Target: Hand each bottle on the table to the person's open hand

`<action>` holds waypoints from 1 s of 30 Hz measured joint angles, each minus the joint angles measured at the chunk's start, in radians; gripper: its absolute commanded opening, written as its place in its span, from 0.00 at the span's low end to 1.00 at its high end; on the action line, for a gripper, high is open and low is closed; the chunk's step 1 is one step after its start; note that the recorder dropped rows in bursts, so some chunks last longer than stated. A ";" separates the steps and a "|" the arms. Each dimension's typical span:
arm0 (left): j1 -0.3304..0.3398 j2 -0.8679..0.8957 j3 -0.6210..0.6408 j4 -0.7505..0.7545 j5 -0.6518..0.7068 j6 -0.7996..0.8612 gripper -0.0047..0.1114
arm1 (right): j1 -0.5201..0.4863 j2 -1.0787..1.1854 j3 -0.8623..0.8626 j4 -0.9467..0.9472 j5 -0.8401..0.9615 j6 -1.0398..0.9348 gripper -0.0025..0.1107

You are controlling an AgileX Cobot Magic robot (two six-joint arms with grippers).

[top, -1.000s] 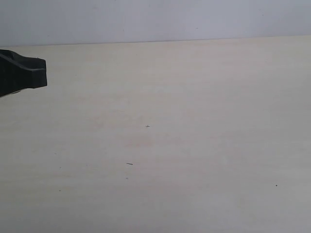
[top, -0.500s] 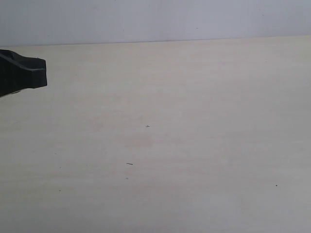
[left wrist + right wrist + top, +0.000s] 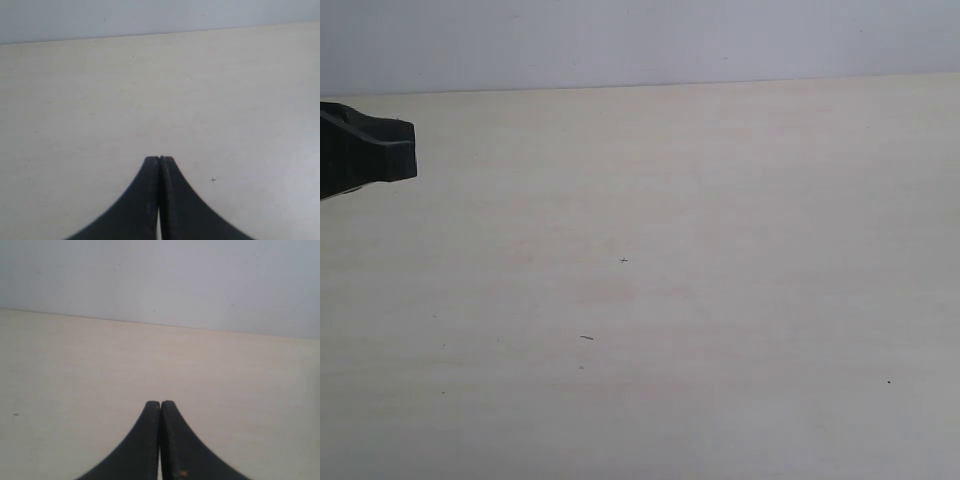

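Note:
No bottle shows in any view, and no hand either. The pale beige table (image 3: 720, 200) fills the exterior view, bare but for tiny dark specks. My left gripper (image 3: 405, 150) juts in at the left edge of that view as a black tip above the tabletop. In the left wrist view the left gripper (image 3: 160, 158) is shut, its two black fingers pressed together with nothing between them. The right gripper (image 3: 160, 402) is shut the same way over the table (image 3: 75, 365), holding nothing. It is out of the exterior view.
A plain light grey wall (image 3: 640, 40) runs behind the table's far edge (image 3: 640, 86). A small cross-shaped mark (image 3: 623, 260) and a short dark fleck (image 3: 586, 337) lie on the tabletop.

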 measured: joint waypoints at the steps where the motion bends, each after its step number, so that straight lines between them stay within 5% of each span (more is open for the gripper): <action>1: 0.000 0.000 0.000 0.000 0.000 0.000 0.04 | 0.000 0.000 0.000 0.000 0.000 0.000 0.02; 17: 0.010 -0.022 0.005 0.151 0.202 -0.020 0.04 | 0.000 0.000 0.000 0.000 0.000 0.000 0.02; 30: 0.102 -0.090 0.105 0.563 0.226 -0.489 0.04 | 0.000 0.000 0.000 0.000 0.000 0.000 0.02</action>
